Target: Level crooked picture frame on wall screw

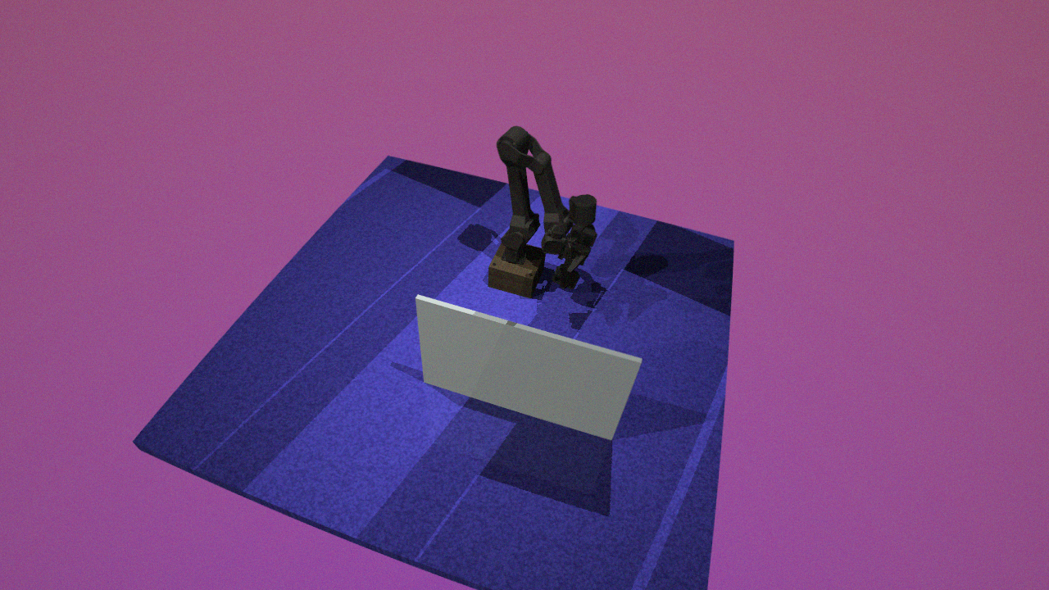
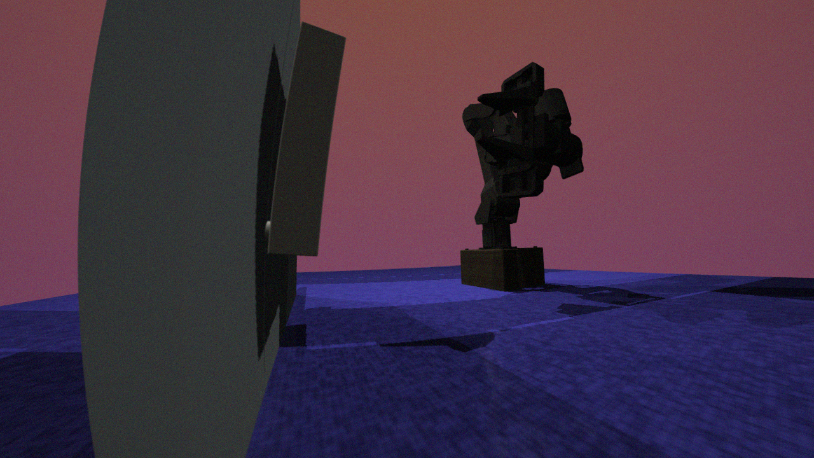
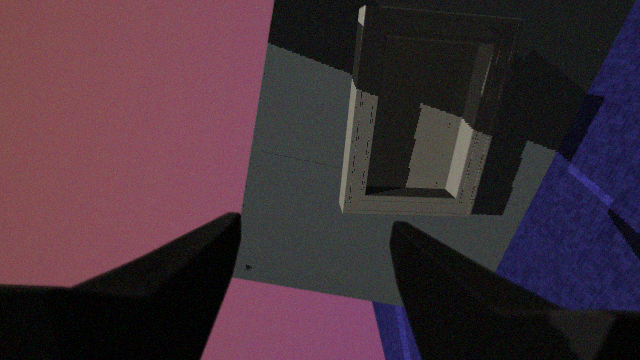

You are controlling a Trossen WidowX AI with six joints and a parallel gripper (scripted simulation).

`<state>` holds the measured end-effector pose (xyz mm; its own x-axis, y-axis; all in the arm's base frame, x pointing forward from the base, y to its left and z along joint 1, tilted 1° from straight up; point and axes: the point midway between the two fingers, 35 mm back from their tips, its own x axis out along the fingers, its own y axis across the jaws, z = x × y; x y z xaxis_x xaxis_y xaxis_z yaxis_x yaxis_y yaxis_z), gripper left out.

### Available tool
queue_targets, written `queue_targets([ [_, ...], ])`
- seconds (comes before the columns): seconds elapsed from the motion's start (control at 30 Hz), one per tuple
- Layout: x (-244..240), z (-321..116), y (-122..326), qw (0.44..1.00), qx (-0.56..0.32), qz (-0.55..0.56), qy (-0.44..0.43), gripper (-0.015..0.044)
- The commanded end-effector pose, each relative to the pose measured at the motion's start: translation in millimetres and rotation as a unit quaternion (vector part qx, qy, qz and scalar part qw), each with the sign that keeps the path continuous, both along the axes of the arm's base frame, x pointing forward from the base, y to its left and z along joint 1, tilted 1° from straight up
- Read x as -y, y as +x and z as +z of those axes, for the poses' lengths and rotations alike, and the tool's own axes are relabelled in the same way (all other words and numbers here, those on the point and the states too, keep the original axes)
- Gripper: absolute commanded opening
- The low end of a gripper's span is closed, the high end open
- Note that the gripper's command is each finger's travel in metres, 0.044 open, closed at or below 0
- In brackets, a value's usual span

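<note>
The beige picture frame (image 3: 407, 204) (image 2: 307, 142) hangs on the grey wall panel (image 3: 300, 125) (image 2: 170, 228) (image 1: 528, 366). In the wrist view, which is rolled, part of the frame lies in dark shadow. The screw (image 2: 267, 228) is hidden behind the frame. In the top view the wall is seen from behind and hides the frame. My gripper (image 3: 316, 229) (image 1: 568, 271) is open and empty. It hangs well short of the wall, near the arm's base, with the fingers pointing toward the frame.
The arm (image 2: 512, 153) stands on a brown base block (image 1: 515, 277) (image 2: 500, 267) on the blue floor mat (image 1: 293, 351). Moving shadows cross the mat. Nothing stands between the arm and the wall.
</note>
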<state>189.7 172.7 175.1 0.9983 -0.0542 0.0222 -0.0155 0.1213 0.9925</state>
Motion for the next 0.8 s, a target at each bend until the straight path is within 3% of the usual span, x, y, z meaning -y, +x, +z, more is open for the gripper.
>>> queue_targets([
  [0.0,0.3,-0.2,-0.1,1.0,0.0,-0.001,0.002,0.026],
  [0.23,-0.3,-2.1,5.7,1.0,0.001,0.0,0.0,0.026],
  [0.53,15.5,-36.7,79.1,1.0,0.004,-0.001,0.001,0.026],
  [0.77,16.2,-37.5,80.5,1.0,0.004,-0.001,0.001,0.026],
])
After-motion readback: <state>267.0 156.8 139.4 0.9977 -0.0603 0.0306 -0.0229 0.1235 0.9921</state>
